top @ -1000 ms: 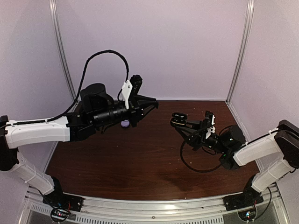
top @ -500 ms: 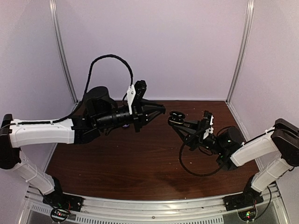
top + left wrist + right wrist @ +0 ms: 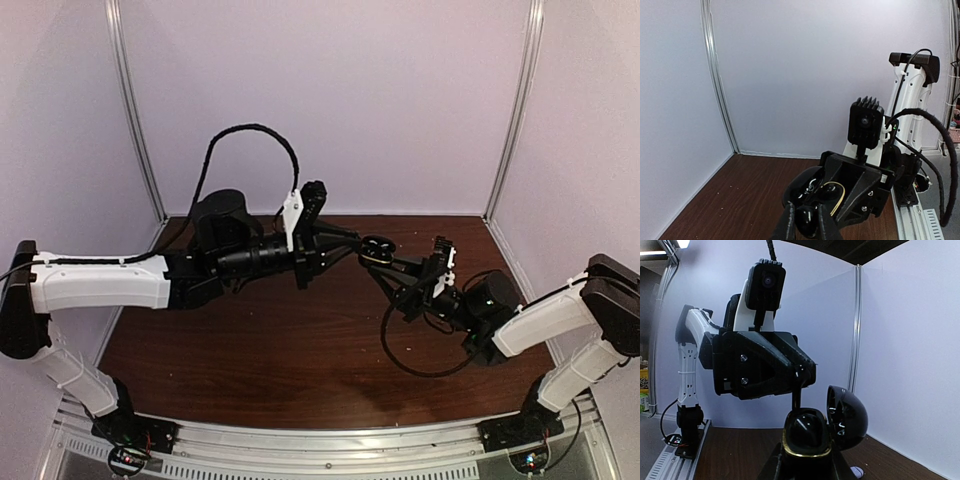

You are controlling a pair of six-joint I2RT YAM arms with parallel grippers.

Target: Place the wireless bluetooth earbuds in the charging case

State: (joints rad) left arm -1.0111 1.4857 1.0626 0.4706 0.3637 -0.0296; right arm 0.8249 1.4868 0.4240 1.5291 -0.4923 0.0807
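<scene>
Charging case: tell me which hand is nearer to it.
Right. The right hand grips the open charging case by its base. The left hand comes in from the side, fingertips at the opening.

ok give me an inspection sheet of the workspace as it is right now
surface: brown wood-grain table, a few pale specks
job's things: glossy black round charging case with gold rim, its lid open; what looks like a small black rounded earbud between the left fingers, right beside the case; small pale bud lying on the table
clutter: nothing seen beyond the specks
grippers: left gripper shut on the black earbud; right gripper shut on the case
cables: black braided cable arching over the left arm; black cable loop under the right arm
surroundings: pale lilac walls, metal corner posts
</scene>
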